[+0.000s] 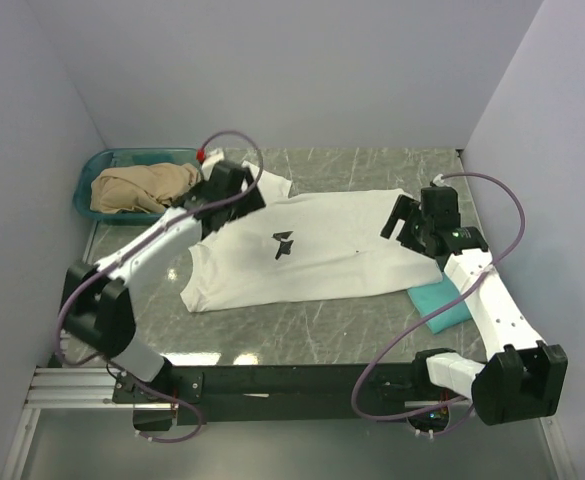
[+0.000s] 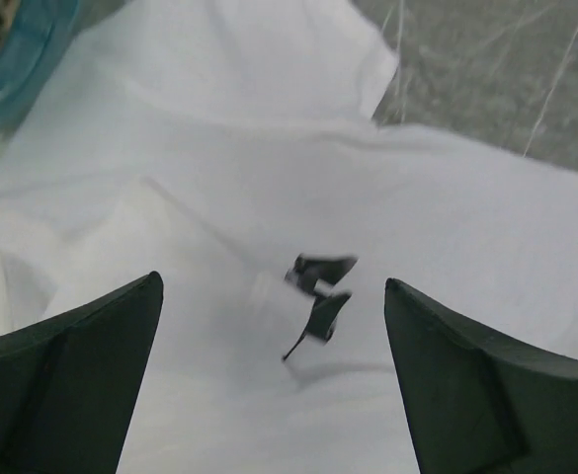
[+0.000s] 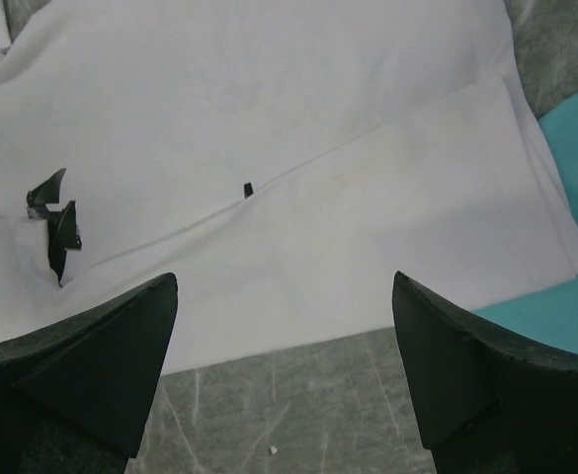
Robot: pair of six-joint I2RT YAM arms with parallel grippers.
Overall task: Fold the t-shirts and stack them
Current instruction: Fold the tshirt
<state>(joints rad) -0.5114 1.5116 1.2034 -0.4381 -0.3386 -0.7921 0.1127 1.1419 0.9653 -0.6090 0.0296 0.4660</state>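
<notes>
We look down on a grey marbled tabletop [image 1: 302, 335] closed in by plain pale walls [image 1: 272, 70] at 9, 12 and 3 o'clock. A black mounting bar [image 1: 292, 381] runs along its 6 o'clock edge.

At about 10 o'clock, in the far corner, sits a teal basket [image 1: 83, 192]. A crumpled tan cloth [image 1: 142, 187] fills it and shows above the rim.

The white t-shirt [image 1: 322, 262] lies spread across the middle of the table, mostly flat, its small black print [image 1: 283, 244] near the centre and one sleeve reaching towards 11 o'clock. The teal-green t-shirt [image 1: 440, 303] lies at about 4 o'clock as a flat piece, with the white shirt's edge touching it and seeming to overlap it there.

The left gripper [image 1: 230, 192] hangs over the shirt's 11 o'clock part. In its wrist view the left gripper [image 2: 272, 284] has its fingers spread wide and holds nothing, with the print below. The right gripper [image 1: 404, 222] hangs over the shirt's 3 o'clock end. From its wrist camera we see the right gripper [image 3: 284, 281] also spread wide, gripping nothing, above the hem and bare tabletop.
</notes>
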